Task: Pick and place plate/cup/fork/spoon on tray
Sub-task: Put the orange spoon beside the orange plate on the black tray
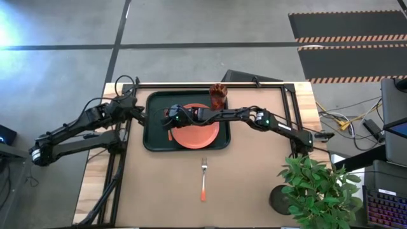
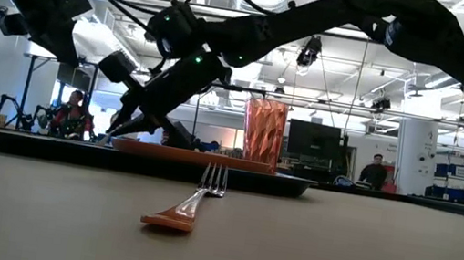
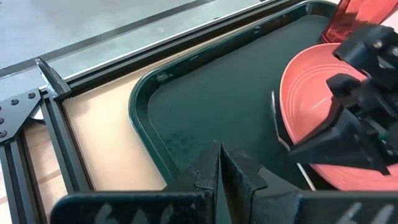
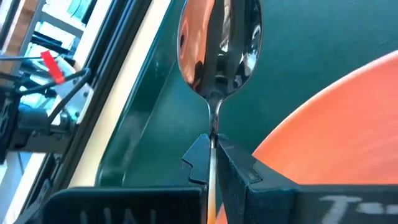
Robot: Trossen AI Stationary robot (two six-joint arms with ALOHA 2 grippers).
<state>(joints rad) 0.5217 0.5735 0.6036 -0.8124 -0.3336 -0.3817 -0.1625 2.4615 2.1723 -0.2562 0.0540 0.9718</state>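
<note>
Spoon: silver oval bowl, shiny, thin neck pinched between the fingers of the right gripper, which are clamped on it. Its orange handle shows on the tray's floor just off the plate's left side. Bowl hangs over the dark tray floor beside the plate's rim.

Tray: dark green-black, rounded corners, raised rim, sits toward the table's far edge, left of centre. Plate: coral-orange, round, flat, lies in the tray's near-right part. Cup: reddish-brown tumbler, upright at the tray's far-right corner, just beyond the plate; cannot tell whether it stands on the tray or just outside its rim.

Fork: silver tines, orange handle, alone on the bare table between the tray and the near edge, tines pointing at the tray, well apart from everything.

Right arm reaches across the plate from the right, covering much of its far half. Left gripper: fingers pressed together, holding nothing, hovering at the tray's left end, facing the right gripper.

Potted plant at the table's near-right corner, away from the work. People in the room behind.
</note>
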